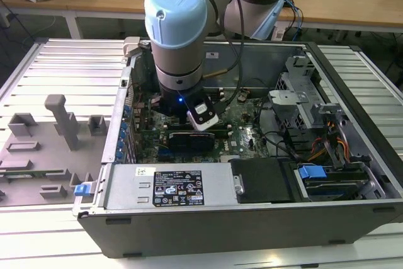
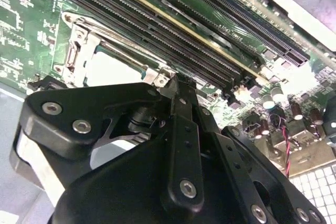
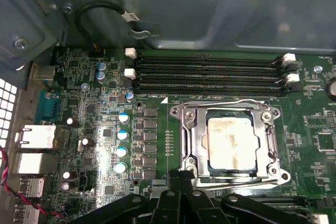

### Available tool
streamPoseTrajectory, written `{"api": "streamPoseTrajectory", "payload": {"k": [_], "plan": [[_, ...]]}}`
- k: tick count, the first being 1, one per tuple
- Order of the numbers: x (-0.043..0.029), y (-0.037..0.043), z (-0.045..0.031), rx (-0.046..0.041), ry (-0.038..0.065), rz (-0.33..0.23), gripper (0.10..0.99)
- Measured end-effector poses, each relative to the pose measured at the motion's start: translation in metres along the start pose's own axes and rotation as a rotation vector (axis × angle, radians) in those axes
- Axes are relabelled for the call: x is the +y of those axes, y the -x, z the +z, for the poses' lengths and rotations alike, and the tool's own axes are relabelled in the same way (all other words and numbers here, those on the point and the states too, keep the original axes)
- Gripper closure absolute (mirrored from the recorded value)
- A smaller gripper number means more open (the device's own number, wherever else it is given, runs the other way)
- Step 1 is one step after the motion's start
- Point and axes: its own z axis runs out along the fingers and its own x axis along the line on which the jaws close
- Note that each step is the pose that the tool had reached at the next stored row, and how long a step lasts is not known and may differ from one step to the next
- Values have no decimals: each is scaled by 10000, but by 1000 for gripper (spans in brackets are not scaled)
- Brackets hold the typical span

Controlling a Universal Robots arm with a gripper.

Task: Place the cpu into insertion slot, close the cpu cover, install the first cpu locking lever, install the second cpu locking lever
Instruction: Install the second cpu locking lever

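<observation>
1. Gripper (image 3: 181, 174): black linkage in the foreground of both wrist views (image 2: 176, 85), fingers drawn together to a narrow tip, nothing visible between them. The tip sits at the near edge of the socket, just beside the frame; cannot tell whether it touches.
2. Insertion slot (image 3: 229, 142): square socket on the green motherboard (image 3: 105, 145). The cpu (image 3: 230, 139) lies flat inside it, pale metal top up with smudges on it.
3. Cpu cover (image 3: 187, 135): grey metal frame down around the chip, with the chip showing through its window. In the second wrist view the same cover (image 2: 79, 56) and the bright chip top (image 2: 113, 69) sit just past the gripper body.
4. Locking lever (image 3: 226, 102): thin wire bar runs along the far side of the cover; another wire lies along the near side by the gripper tip. Latched or not: cannot tell.
5. Memory slots (image 3: 207, 74): four long black rows beyond the socket, no modules in them, white clips at the ends.
6. Computer case (image 1: 252, 231) in the exterior view: open tower lying on its side, holding the motherboard, the power supply (image 1: 170, 187) along the near wall and the drive cage (image 1: 334, 177) with blue tabs toward the exterior view's right. The arm (image 1: 176, 23) reaches down into it.
7. Grey fixture blocks (image 1: 63, 121) stand on the slatted table (image 1: 56, 61) at the exterior view's left, right beside the case.
</observation>
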Motion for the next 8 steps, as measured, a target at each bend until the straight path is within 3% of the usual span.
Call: {"api": "streamPoseTrajectory", "payload": {"k": [2,4,6,8], "plan": [[2,18,-9,20,-78,4,980],[4,64,-15,70,-248,21,980],[5,145,-15,129,-444,64,980],[4,215,-11,152,-534,96,980]]}}
